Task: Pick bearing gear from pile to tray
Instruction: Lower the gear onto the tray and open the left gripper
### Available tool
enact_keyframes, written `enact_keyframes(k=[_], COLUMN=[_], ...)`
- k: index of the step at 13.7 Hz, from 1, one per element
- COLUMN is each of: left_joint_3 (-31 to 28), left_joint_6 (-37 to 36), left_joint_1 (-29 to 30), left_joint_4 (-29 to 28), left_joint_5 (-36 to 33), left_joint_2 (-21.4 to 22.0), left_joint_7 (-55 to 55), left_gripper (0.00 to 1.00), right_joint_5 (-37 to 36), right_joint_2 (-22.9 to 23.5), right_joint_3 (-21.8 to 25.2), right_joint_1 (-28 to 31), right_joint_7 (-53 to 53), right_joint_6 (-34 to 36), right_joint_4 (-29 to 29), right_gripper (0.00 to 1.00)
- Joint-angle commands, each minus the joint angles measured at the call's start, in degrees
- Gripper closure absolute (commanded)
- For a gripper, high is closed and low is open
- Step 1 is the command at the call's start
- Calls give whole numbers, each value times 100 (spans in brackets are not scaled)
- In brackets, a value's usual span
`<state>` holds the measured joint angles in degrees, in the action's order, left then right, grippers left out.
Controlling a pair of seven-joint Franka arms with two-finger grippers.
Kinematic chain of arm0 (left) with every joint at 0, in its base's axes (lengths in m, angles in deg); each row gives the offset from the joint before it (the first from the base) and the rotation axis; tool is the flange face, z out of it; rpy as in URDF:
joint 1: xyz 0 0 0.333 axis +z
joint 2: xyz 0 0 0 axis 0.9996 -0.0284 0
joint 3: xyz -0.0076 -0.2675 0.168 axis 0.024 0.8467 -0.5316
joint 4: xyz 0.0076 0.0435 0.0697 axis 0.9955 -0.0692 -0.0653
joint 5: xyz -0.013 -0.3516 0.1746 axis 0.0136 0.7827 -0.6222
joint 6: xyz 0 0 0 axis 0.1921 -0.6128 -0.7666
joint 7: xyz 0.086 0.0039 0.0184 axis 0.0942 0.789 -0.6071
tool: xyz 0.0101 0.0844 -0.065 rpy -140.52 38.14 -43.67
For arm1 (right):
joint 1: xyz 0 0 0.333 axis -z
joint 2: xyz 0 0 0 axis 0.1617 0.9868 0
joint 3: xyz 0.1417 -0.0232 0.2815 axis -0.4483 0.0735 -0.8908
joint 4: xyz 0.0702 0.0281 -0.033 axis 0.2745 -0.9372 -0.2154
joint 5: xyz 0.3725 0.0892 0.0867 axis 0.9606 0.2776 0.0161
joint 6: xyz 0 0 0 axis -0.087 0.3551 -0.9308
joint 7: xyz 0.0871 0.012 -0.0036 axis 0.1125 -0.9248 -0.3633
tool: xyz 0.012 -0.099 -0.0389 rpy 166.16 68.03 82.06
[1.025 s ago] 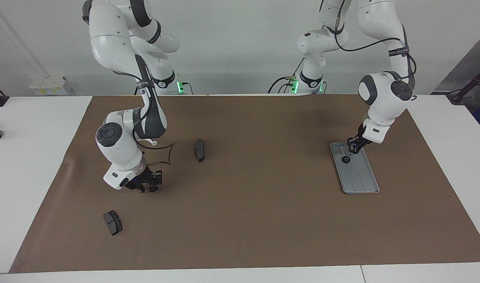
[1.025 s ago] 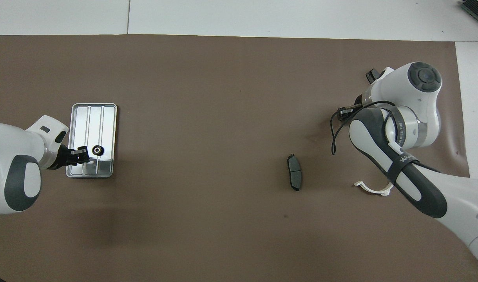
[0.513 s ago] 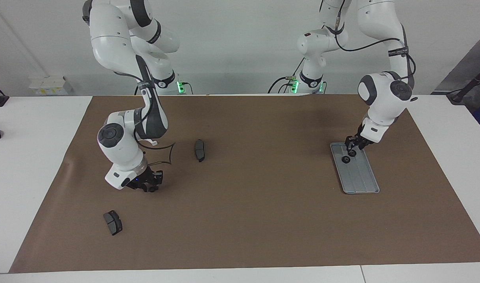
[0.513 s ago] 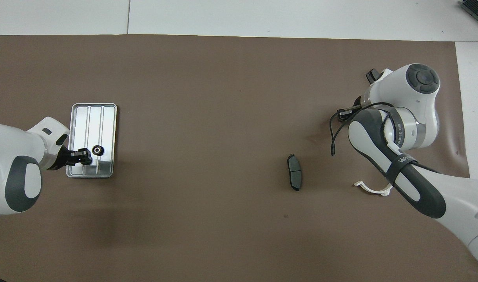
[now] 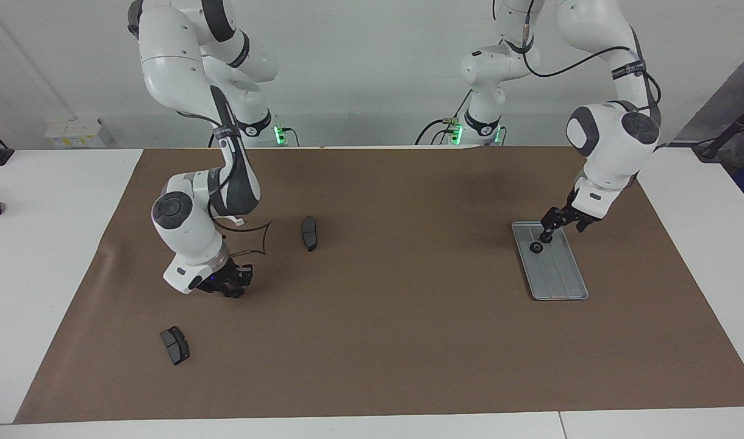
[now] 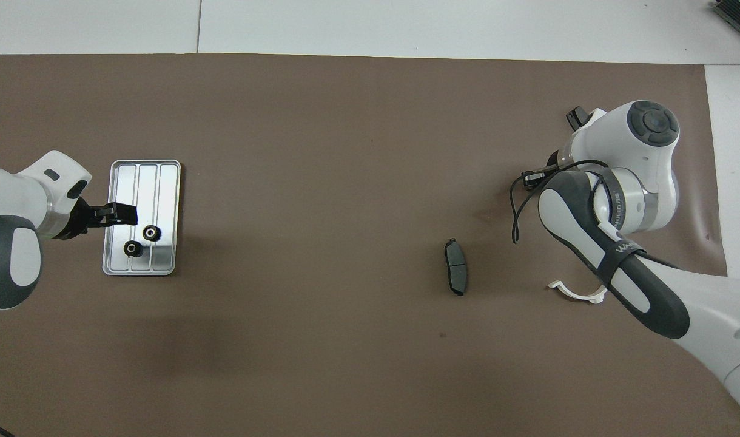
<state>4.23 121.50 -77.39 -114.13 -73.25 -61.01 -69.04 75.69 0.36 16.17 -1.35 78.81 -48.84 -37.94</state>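
Two Franka arms work a brown mat [image 5: 396,341] spread over the white counter [image 5: 42,256]. Nearest the robots, toward the right arm's end, lies the white half-ring bracket [image 6: 579,295], partly under the right arm's forearm, with a dark grey brake pad [image 5: 309,233] just a little farther out, apart from it and toward the middle of the mat. At the left arm's end sits the silver ridged tray [image 6: 142,182], lengthwise away from the robots, and in its nearer end lie two small black bearing gears: one ring [image 6: 131,247] closest to the robots and a second ring [image 6: 151,232] just beside it, slightly farther out and toward the middle of the counter; the two are not touching each other. The left pincer [image 6: 125,212] hangs over the tray just above those rings, tilted down toward them, its jaws apart and gripping nothing; both rings rest free on the tray floor. In the facing view only one of the rings shows clear of that pincer. Farther out at the right arm's end, the right pincer [image 5: 233,288] is down low at the mat, its wrist bent sharply over it; whether it is apart, together or clamped on a part cannot be told, since the wrist housing covers it from above. Farthest from the robots, well apart from everything else, lies a second brake pad [image 5: 175,345] near the mat's outer corner at the right arm's end.
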Motion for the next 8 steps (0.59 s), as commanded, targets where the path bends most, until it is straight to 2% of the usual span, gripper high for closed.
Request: enact_keyframes(k=[1,5,8], left_joint_3=[-48,-4,5], left_joint_6=[-623,-1387,-1836], left_joint_1=[-167,-325,-535], left_joint_4=[606,1283,1723], left_joint_5=[96,88,88], left_joint_2=[-56,-30,22], left_joint_7=[-161,-409,-444], left_gripper=[0,0,0], right_joint_5=[5,23,110], right_joint_2=[-83,-75,-75], right_joint_3=[-52,-52,-69], right_joint_1=[66,75,14], right_joint_7=[-86,-86,-95], right_joint_6=[-109,-100,-47], right_joint_4=[-168,-107,234], right_gripper=[71,83,87])
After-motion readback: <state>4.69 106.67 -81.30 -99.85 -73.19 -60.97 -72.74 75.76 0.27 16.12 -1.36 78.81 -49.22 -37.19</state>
